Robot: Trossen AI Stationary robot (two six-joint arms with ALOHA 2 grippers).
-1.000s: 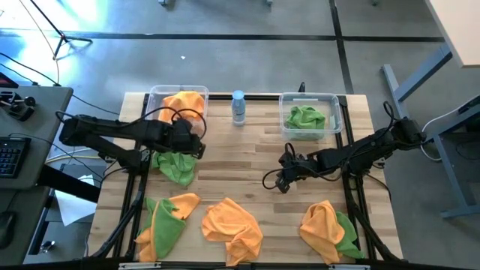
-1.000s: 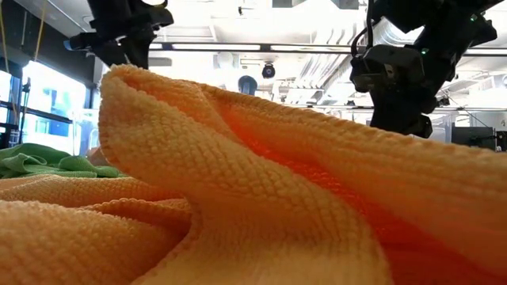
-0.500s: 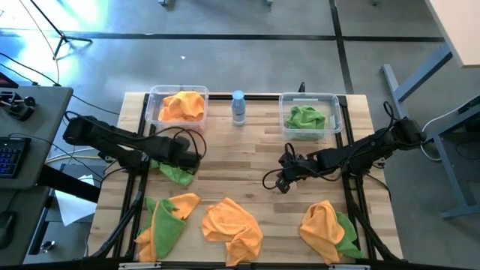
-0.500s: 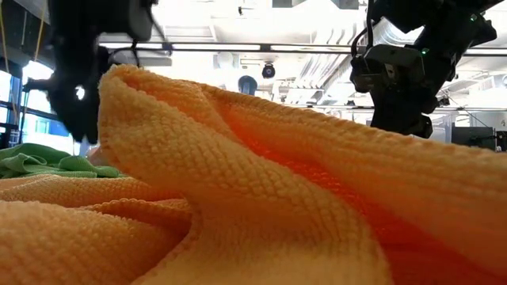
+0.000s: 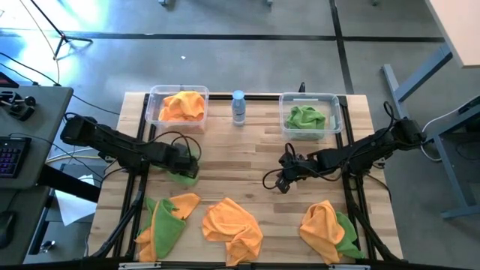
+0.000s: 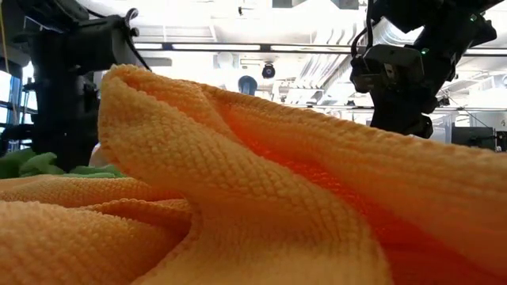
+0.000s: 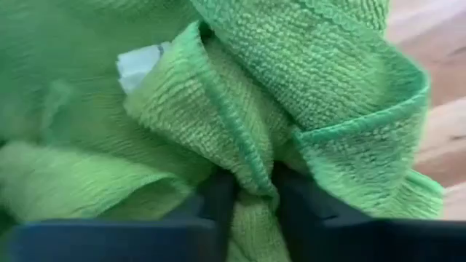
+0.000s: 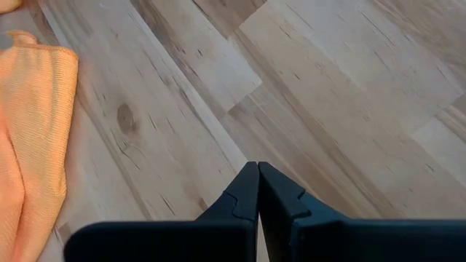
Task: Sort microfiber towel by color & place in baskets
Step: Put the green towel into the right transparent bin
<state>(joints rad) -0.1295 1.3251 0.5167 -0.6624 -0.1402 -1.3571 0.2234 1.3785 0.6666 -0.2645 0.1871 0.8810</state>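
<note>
Towels of orange and green microfiber lie crumpled along the table's near edge: a mixed pair (image 5: 163,221), an orange one (image 5: 231,225), another mixed pair (image 5: 328,229). Farther in, the left gripper (image 7: 251,195) pinches a ridge of a ribbed green towel (image 5: 181,175) on the wooden table (image 5: 240,146). The right gripper (image 8: 258,191) hovers, fingers pressed together, empty. At the far edge, one clear basket (image 5: 154,101) holds orange cloth, the other (image 5: 334,101) green.

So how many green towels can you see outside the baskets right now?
3: one on the table's left side, pinched by the left gripper; one in the front-left pile; one under the front-right orange towel. More may be hidden beneath piles.
</note>
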